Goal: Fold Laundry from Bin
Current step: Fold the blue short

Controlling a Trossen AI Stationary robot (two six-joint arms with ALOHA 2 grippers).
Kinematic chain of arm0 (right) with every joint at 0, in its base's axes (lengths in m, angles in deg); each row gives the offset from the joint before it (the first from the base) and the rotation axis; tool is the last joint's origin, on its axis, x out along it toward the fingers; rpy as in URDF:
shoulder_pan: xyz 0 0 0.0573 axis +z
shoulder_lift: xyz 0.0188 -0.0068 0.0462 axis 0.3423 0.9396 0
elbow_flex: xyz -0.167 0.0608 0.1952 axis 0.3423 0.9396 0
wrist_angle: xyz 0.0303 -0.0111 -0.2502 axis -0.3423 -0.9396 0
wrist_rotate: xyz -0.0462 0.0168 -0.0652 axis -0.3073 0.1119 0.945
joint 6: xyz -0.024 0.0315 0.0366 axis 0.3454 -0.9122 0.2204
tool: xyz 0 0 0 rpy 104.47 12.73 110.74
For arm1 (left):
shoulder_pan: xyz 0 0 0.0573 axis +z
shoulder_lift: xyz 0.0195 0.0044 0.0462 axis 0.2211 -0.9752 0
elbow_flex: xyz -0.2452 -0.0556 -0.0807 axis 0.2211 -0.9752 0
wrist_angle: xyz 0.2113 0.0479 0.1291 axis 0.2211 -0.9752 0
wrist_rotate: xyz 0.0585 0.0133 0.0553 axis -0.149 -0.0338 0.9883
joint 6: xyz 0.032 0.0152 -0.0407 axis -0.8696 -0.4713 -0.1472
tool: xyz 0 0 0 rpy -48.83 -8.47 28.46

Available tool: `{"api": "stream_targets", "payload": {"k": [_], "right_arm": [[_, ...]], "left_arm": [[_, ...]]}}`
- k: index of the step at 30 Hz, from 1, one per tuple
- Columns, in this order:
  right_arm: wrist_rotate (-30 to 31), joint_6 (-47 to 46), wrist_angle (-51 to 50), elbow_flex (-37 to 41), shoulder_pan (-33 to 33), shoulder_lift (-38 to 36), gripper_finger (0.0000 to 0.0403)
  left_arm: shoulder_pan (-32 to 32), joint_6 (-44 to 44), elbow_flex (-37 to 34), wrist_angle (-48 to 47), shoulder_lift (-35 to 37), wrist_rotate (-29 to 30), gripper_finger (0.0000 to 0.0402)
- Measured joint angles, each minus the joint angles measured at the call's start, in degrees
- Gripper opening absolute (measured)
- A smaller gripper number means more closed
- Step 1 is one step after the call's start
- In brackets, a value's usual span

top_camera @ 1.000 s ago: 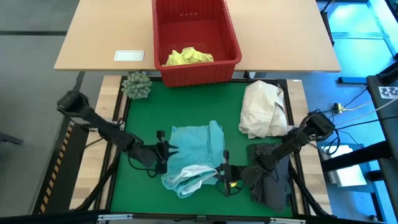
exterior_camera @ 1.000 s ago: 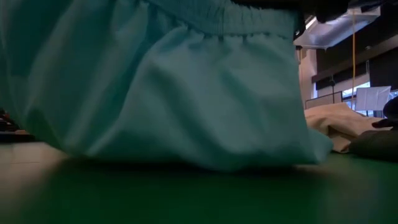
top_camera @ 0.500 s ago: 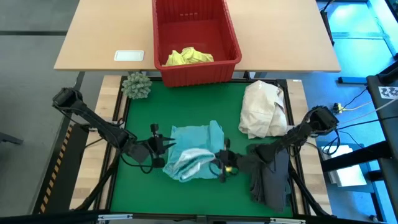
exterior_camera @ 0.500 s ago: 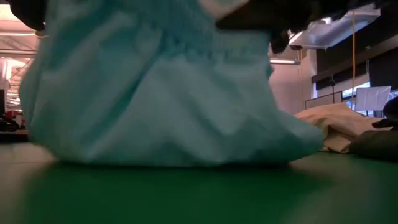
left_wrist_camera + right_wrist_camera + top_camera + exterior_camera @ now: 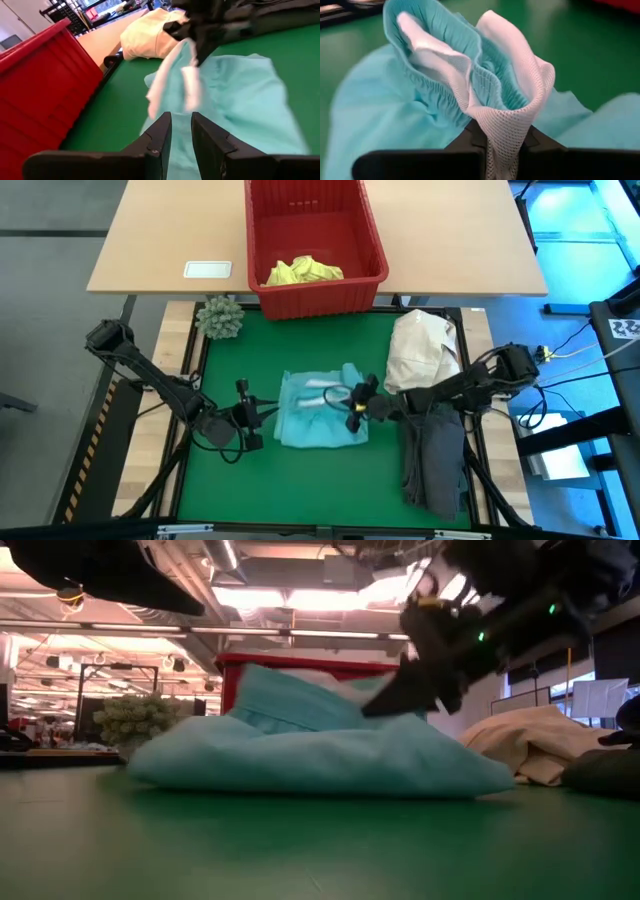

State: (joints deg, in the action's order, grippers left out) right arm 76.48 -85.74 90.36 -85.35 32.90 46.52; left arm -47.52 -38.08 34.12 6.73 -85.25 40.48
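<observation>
A light turquoise garment (image 5: 320,418) with a white mesh lining lies folded on the green mat (image 5: 240,360). My right gripper (image 5: 352,402) reaches in from the table's right over the garment's far right part and is shut on its gathered waistband. My left gripper (image 5: 270,413) stands at the garment's left edge with a narrow gap between its fingers (image 5: 165,131). The red bin (image 5: 375,280) stands beyond the mat's far edge with a yellow garment (image 5: 303,272) inside. A dark grey garment (image 5: 435,460) lies at the near right. My right gripper (image 5: 502,145) pinches the bunched waistband and white mesh lining (image 5: 502,122), several layers, between its two fingers. It comes from the table's right, slanting down. The held end (image 5: 365,690) stands raised above the rest of the garment (image 5: 320,760), which lies on the mat. My left gripper's fingertips are at the garment's left edge (image 5: 172,112); I cannot tell whether they touch it.
A cream-white cloth bundle (image 5: 422,355) lies at the mat's far right, close to my right arm. A green spiky ball (image 5: 219,317) sits at the mat's far left corner. A white card (image 5: 208,269) lies on the wooden table beside the bin.
My right gripper has carried the waistband end from the mat's near edge toward the far edge, rolling as it went. The garment's near half has folded over its far half, so the garment is now compact and low. My left gripper has stayed at the garment's left edge, rising slightly.
</observation>
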Motion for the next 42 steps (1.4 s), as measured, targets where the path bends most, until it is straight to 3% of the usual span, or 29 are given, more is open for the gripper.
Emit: {"api": "stream_targets", "payload": {"k": [4, 9, 20, 25, 27, 30, 33, 39, 42], "right_arm": [[-0.08, -2.49, -0.01, 1.65, -3.48, 0.69, 0.0028], [-0.97, -2.41, 0.27, 1.77, -5.68, 2.30, 0.0033], [5.14, 11.71, 0.27, 1.37, -5.79, -3.80, 0.0225], [8.45, 17.46, -2.15, 1.33, -5.79, -10.48, 0.0277], [5.40, 18.28, -1.45, 1.31, -5.79, -12.62, 0.0283], [-5.71, 18.56, 0.09, 1.29, -5.78, -13.55, 0.0267], [-14.23, 17.91, 0.27, 1.29, -5.68, -11.96, 0.0213], [-15.80, 16.10, -1.25, 1.29, -5.83, -5.22, 0.0033], [-12.06, 15.67, -0.93, 1.29, -6.30, -2.29, 0.0019]], "left_arm": [[0.08, 2.01, 0.02, 1.19, 0.00, -0.60, 0.0069], [1.21, 4.68, 0.02, 2.55, -1.56, -6.40, 0.0069], [1.33, 9.81, 0.00, 2.44, -8.12, -9.29, 0.0069], [0.90, 11.72, 0.00, 2.54, -8.46, -10.03, 0.0069], [0.77, 12.40, 0.00, 2.51, -8.46, -10.08, 0.0069], [0.59, 13.17, 0.00, 2.65, -8.46, -10.05, 0.0069], [0.59, 13.79, 0.00, 2.99, -8.46, -8.70, 0.0069], [1.05, 13.72, 0.00, 4.75, -8.46, -9.05, 0.0069], [1.11, 13.60, 0.00, 5.13, -9.10, -9.04, 0.0069]]}}
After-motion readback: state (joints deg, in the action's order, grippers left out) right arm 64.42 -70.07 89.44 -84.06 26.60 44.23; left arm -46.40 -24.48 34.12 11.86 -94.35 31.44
